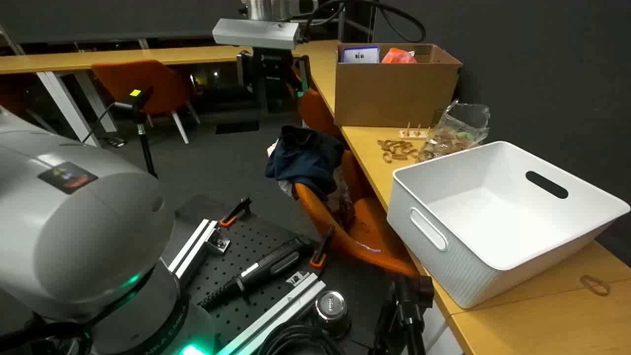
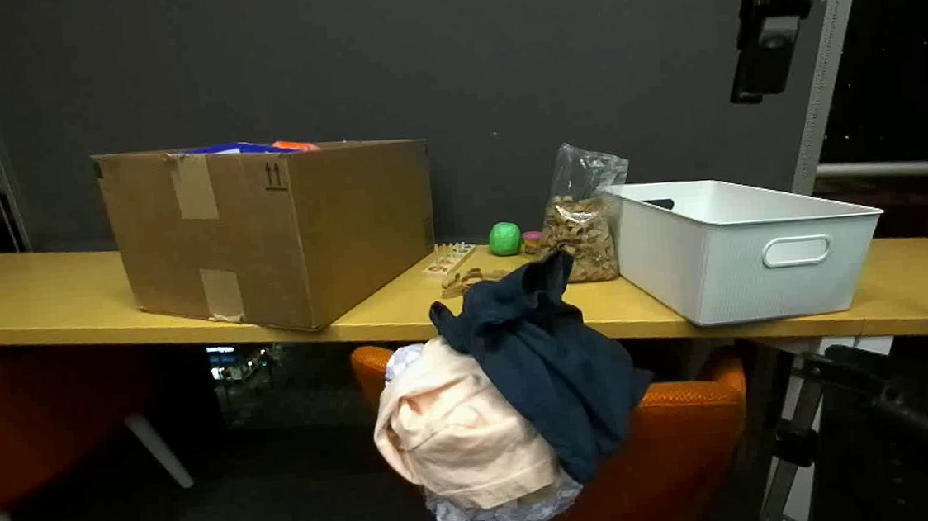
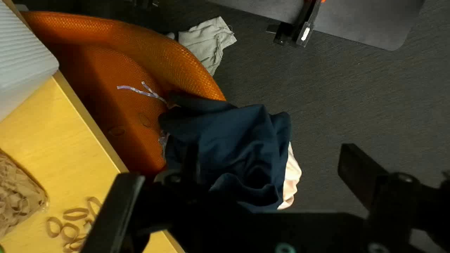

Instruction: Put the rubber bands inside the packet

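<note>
"Bands [image 1: 398, 147] first: where are they?"

"Loose on the table [image 1: 527, 328], just beside the packet [image 2: 580, 239], which stands upright, its lower part full of more bands, the top clear."

"And the gripper [image 3: 239, 168]?"

"Hanging in the air, its fingers wide apart, as the wrist view shows best."

"Does that view add anything?"

"A clear look at the seat of the chair [image 3: 105, 70], with two faint loops [image 3: 117, 135] on it, too dim to name. In an exterior view peach cloth [image 2: 461, 435], navy cloth [image 2: 555, 361] and the chair's back hide that seat; the navy one also hangs in front of some loose bands there."

"What else shows up in one view alone?"

"A single band [image 1: 594, 292] near the tub [image 1: 438, 261], in an exterior view. Also a whole ball [image 2: 504, 239] beside a pink-topped pot [image 2: 532, 244], in an exterior view. Elsewhere I get only green bits [image 1: 463, 134], one through the packet, one at the wrist view's edge; I can't say they're the ball."

"Anything cut off?"

"The wrist view trims packet and tub at its left edge. In both exterior views the walls of the box [image 2: 362, 227] hide most of what it holds. Whether packet and tub touch, I can't tell."
</note>
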